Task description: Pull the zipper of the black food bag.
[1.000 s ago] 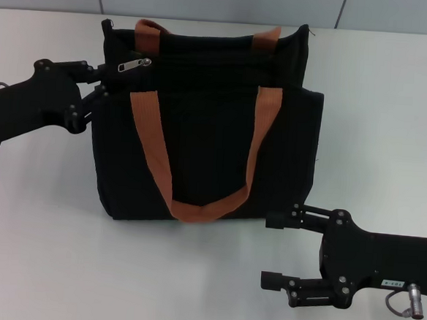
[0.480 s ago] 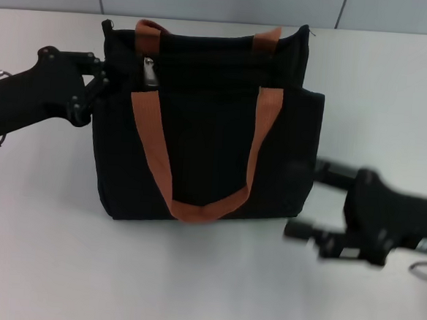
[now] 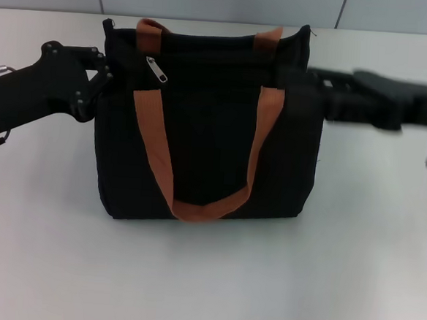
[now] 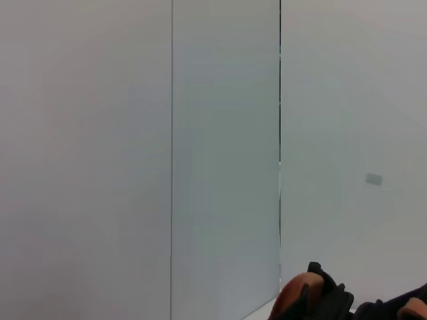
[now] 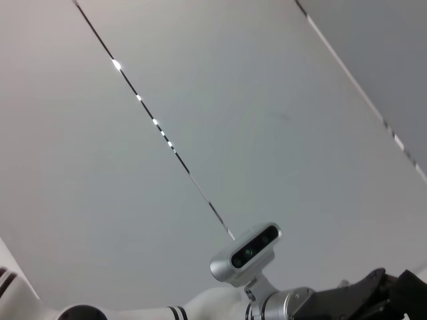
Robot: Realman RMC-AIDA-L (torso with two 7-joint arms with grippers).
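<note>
The boxy black fabric food bag (image 3: 209, 123) with orange-brown webbing straps (image 3: 203, 155) sits upright mid-bench on the plain white bench (image 3: 205, 277). Up near its top left corner hangs the small silver zipper pull (image 3: 157, 70). The left gripper (image 3: 102, 79) is pressed right against that corner; its jaws are closed. The right gripper (image 3: 317, 90) is blurred at the bag's upper right edge, jaws unreadable. Grey wall panels (image 4: 220, 153) behind.

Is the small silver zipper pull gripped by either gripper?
No: the small silver zipper pull hangs free on the black fabric bag, apart from the left gripper.
</note>
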